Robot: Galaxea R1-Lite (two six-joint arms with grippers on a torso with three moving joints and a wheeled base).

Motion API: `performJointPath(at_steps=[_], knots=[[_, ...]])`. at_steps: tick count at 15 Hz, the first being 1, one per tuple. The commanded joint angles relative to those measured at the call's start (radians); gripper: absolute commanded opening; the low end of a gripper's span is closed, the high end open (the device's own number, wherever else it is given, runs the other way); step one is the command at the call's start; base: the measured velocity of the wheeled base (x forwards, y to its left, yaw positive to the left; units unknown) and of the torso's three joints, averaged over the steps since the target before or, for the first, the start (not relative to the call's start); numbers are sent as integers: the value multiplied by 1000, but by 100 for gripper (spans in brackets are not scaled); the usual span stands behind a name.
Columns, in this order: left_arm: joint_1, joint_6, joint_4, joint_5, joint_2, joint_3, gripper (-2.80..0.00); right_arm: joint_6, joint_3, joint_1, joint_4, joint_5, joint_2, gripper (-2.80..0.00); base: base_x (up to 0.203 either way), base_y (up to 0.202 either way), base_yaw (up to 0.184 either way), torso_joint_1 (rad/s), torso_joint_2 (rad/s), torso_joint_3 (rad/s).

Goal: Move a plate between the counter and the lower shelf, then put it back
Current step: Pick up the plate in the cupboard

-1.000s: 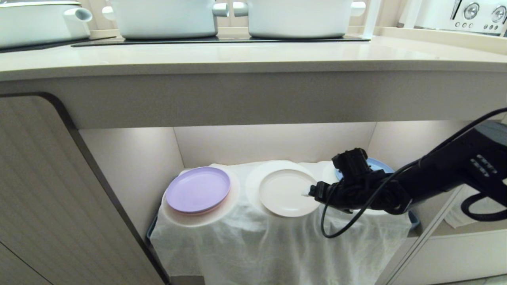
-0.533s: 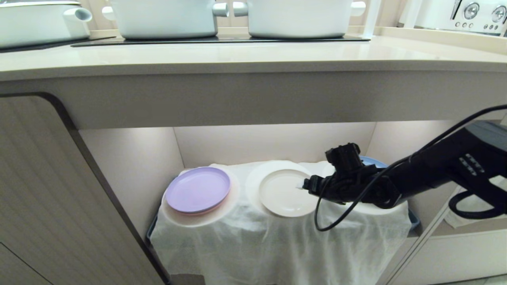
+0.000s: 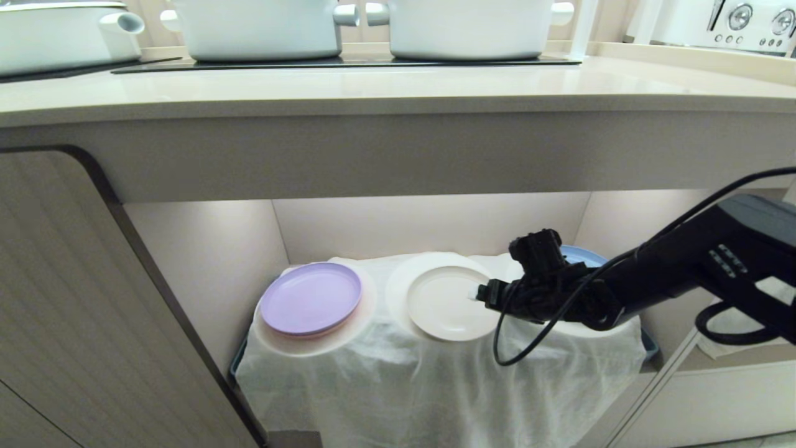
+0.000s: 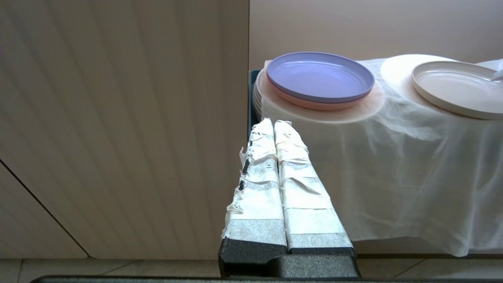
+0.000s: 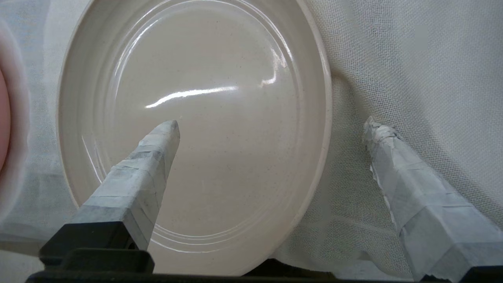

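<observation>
Head view. Counter (image 3: 385, 87): pale beige worktop across the top of the frame, thick front edge, black inset panel at the back carrying two white pots (image 3: 261, 28) side by side; a third white pan (image 3: 56, 34) to their left. Ribbed cabinet door (image 3: 74, 298) at lower left. Lower shelf (image 3: 429, 224): lit cream recess under the counter, base draped in white cloth (image 3: 435, 386) that hangs down over the front. Lilac plate (image 3: 311, 297) on the left pad. Plate (image 3: 444, 303), cream, lies flat on the middle pad, right way up. Blue plate (image 3: 584, 256) at the right, mostly hidden behind the arm. Right tool (image 3: 477, 294): black, reaches in from the right, its tip at the right rim of the plate; a black cable loops below it.

Left wrist view. Left tool (image 4: 271, 129): two tape-wrapped fingers pressed together, nothing between them, hanging in front of the cabinet door, near the edge of the cloth and well apart from the plate (image 4: 456, 88). The lilac plate (image 4: 320, 76) rests on a pink one.

Right wrist view. Right tool (image 5: 271, 125): fingers spread wide, holding nothing. One taped finger (image 5: 145, 173) is over the plate's (image 5: 220, 157) inner face, the other over the cloth (image 5: 412, 59) outside the rim, so the rim sits between them. Whether either finger touches cannot be told.
</observation>
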Motion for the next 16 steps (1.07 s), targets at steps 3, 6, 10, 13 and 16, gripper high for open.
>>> performJointPath(at_steps=[3,6,10,13,16], knots=[[0,-1,0,1,1,0,-280,2,-1,1,-1,-1,8,0,0,0,0,0,0,0],[0,-1,0,1,1,0,-280,2,-1,3,-3,-1,8,0,0,0,0,0,0,0],[0,-1,0,1,1,0,-280,1,1,3,-3,-1,8,-280,0,0,0,0,0,0],[0,-1,0,1,1,0,-280,3,-1,3,-4,-1,8,-280,0,0,0,0,0,0],[2,-1,0,1,1,0,-280,5,-1,3,-6,-1,5,-280,0,0,0,0,0,0]])
